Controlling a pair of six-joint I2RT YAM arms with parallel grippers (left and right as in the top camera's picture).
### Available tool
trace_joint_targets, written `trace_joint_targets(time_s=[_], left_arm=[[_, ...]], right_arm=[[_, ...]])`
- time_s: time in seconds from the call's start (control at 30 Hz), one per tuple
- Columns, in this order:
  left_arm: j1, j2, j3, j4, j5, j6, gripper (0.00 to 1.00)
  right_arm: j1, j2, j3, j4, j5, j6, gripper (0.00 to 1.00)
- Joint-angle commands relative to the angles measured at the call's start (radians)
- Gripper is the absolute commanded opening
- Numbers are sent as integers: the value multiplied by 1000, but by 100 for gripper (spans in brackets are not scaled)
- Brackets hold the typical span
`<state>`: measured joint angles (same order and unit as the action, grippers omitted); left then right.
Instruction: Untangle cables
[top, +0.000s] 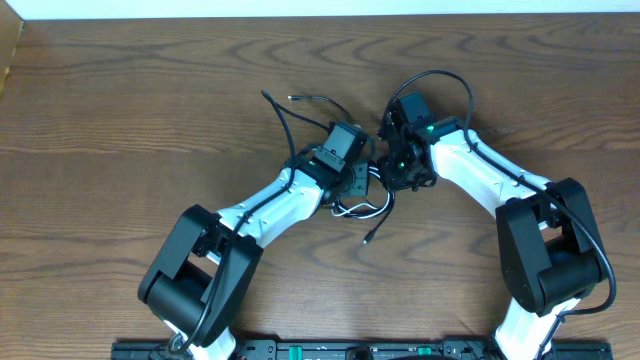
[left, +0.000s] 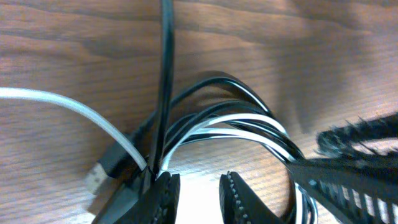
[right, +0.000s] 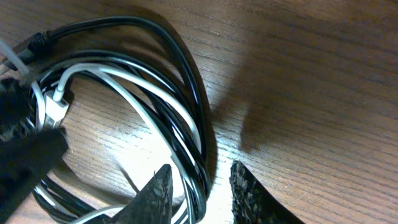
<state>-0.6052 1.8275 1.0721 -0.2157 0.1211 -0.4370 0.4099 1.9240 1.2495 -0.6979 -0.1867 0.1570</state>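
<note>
Black and white together, the cables lie knotted in one small heap near the middle of the wooden table, directly between the two arms. Close up, the white cord and the black cords run side by side through the same loops, so none has been drawn free. One loose black end strays out of the heap towards the far side and another towards the near side, and a flat plug lies at its edge. The left gripper hangs low over the heap, its jaws a little apart with bare wood showing between them; a black strand runs just beside one finger but is not pinched. The right gripper is also parted, straddling the outer curve of the coil, with a gap left on one side, so it seems to hold nothing. By this showing the work is barely begun: every cord has yet to be separated and laid apart.
</note>
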Motion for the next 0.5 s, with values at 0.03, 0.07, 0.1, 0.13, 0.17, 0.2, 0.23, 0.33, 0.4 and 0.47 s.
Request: trace_joint_targets(time_s=[0.03, 0.07, 0.1, 0.13, 0.17, 0.2, 0.23, 0.33, 0.4, 0.47], left_arm=[[20, 4, -4, -11, -34, 11, 29], [23, 4, -5, -11, -34, 11, 29], [25, 4, -6, -11, -34, 11, 29], [26, 4, -6, -11, -37, 11, 30], [27, 4, -6, -11, -39, 11, 30], [28, 4, -6, -11, -45, 10, 31], [28, 4, -6, -11, -53, 11, 31], [28, 4, -6, -18, -89, 11, 34], [28, 4, -6, -23, -111, 11, 34], [28, 4, -6, -35, -137, 10, 34]], right_arm=[[5, 9, -3, 0, -12, 14, 28], [7, 10, -3, 3, -12, 14, 29], [10, 12, -3, 4, -11, 14, 33], [13, 14, -3, 6, -11, 10, 38], [17, 21, -3, 8, -11, 6, 43], [21, 26, -3, 10, -11, 6, 45], [26, 34, -3, 14, -11, 6, 47], [41, 60, -3, 29, -11, -2, 50], [45, 70, -2, 32, -8, -5, 49], [43, 70, -2, 32, -7, -5, 47]])
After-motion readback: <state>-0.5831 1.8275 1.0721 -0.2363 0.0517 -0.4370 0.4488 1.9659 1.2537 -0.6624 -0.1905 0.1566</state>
